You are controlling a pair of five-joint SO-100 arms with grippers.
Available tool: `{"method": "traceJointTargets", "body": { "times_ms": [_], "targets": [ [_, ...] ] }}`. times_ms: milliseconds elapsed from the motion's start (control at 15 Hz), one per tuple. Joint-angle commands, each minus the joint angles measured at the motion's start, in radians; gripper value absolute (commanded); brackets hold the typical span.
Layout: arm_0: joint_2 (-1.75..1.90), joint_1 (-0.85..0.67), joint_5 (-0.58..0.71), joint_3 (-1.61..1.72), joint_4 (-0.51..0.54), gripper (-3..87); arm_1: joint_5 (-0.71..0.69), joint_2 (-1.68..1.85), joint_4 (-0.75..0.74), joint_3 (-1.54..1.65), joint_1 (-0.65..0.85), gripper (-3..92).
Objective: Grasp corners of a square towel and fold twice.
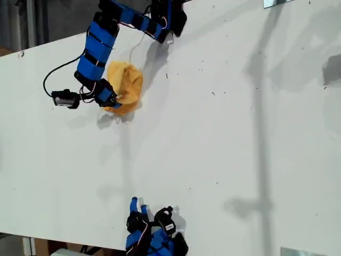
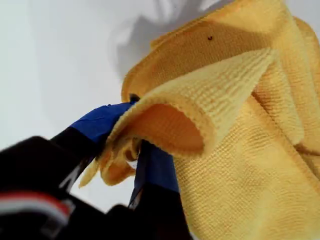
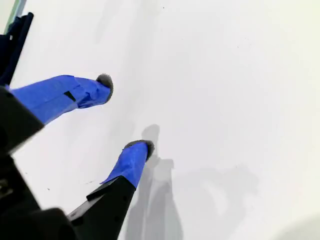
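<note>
The yellow-orange towel (image 1: 128, 82) lies bunched in a heap on the white table (image 1: 224, 133), toward the exterior view's upper left. My first gripper (image 1: 118, 99) is at the heap's near edge, shut on it. In the first wrist view a hemmed fold of the towel (image 2: 240, 150) is pinched between the blue fingers (image 2: 97, 122) of my first gripper (image 2: 127, 147). Whether that fold is one of the corners I cannot tell. My second gripper (image 1: 137, 201) rests at the exterior view's bottom edge, far from the towel. In the second wrist view my second gripper (image 3: 124, 115) is open over bare table.
A black cable (image 1: 56, 72) loops beside the first arm at the exterior view's left. Metal plates sit at that view's top right (image 1: 277, 2) and bottom right (image 1: 301, 252) edges. The table's far edge runs just behind the first arm's base (image 1: 168, 18).
</note>
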Motion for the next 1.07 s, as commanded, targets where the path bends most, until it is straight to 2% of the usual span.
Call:
{"method": "traceJointTargets", "body": {
  "times_ms": [0,67,133,267,400,667,1000],
  "targets": [
    [0.005,0.003,-0.005,0.002,-0.014,20.4,-0.009,-0.055,-0.02,-0.12,-0.012,4.9],
    [0.005,0.003,-0.005,0.002,-0.012,20.4,-0.012,-0.074,-0.026,-0.127,-0.006,15.0],
    [0.005,0.003,-0.005,0.002,-0.012,20.4,-0.014,-0.075,-0.021,-0.132,0.009,30.6],
    [0.005,0.003,-0.005,0.002,-0.012,20.4,-0.014,-0.021,0.026,-0.141,0.064,38.7],
    [0.005,0.005,-0.005,0.002,-0.012,20.4,-0.032,0.06,0.094,-0.147,0.109,39.7],
    [0.005,0.005,-0.006,0.002,-0.012,20.3,0.029,0.224,0.175,0.012,0.233,33.3],
    [0.005,0.008,-0.008,0.002,-0.011,20.3,0.054,0.249,0.049,0.256,0.163,29.5]
  ]
}}
